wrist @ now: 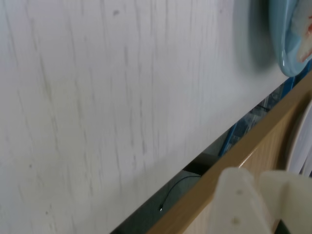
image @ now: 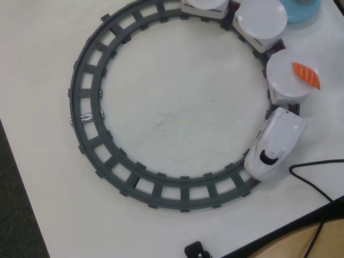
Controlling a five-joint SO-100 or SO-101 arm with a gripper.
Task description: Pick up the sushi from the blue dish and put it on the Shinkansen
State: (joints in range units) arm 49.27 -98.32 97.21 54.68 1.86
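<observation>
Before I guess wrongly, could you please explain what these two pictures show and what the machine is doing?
This is a small robot arm with a two-finger gripper. The overhead view looks down on a white table: a grey ring track carries a toy Shinkansen pulling cars topped with white plates; one plate holds an orange salmon piece. The blue dish sits at the top right edge. The wrist view rides on the arm: its pale gripper shows at the bottom, holding nothing, and the dish's rim, with the sushi on it, at the top right.
</observation>
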